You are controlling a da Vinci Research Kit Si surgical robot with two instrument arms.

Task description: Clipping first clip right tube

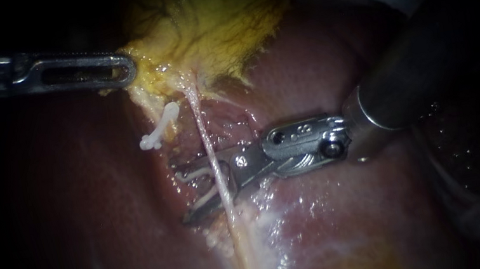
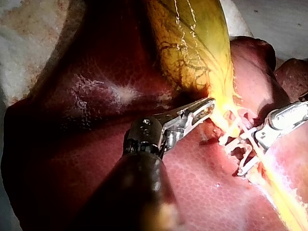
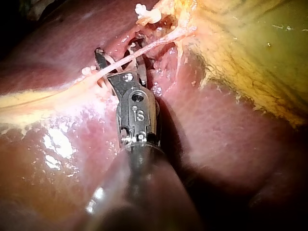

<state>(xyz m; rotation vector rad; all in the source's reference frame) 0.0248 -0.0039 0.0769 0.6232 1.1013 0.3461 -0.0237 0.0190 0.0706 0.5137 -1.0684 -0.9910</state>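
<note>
The right instrument (image 1: 181, 192) is seen coming in from the upper right of the endoscope view, and its jaws are spread wide above the liver (image 1: 91, 209). An open clip (image 1: 187, 175), white in colour, is carried between the jaws, with one leg lying along each jaw. The jaws are therefore grasping the open clip and are not pressed together.

The right tube (image 1: 205, 140), a thin pale strand, is stretched from the yellow lower end of the gallbladder (image 1: 216, 22) down across the liver. It passes in front of both jaws, not through the gap between the two legs of the open clip. Whether the legs already touch the tube cannot be told.

In the right wrist view the same is shown. The right tube (image 3: 163, 41) runs across in front of the right instrument's two spread jaws, not between them, with the gallbladder (image 3: 250, 57) beside it.

A second clip (image 1: 158, 128), also white, is found near the right tube, on its left side in the endoscope view, at the edge of the yellow tissue. What it is fixed on cannot be made out.

The left instrument (image 1: 125, 69) is brought in from the left. Its jaws are clenched on the yellow edge of the gallbladder. In the left wrist view the jaws of the left instrument (image 2: 204, 107) are seen lying close together, with the tip in the tissue at the narrow end of the gallbladder (image 2: 192, 43).
</note>
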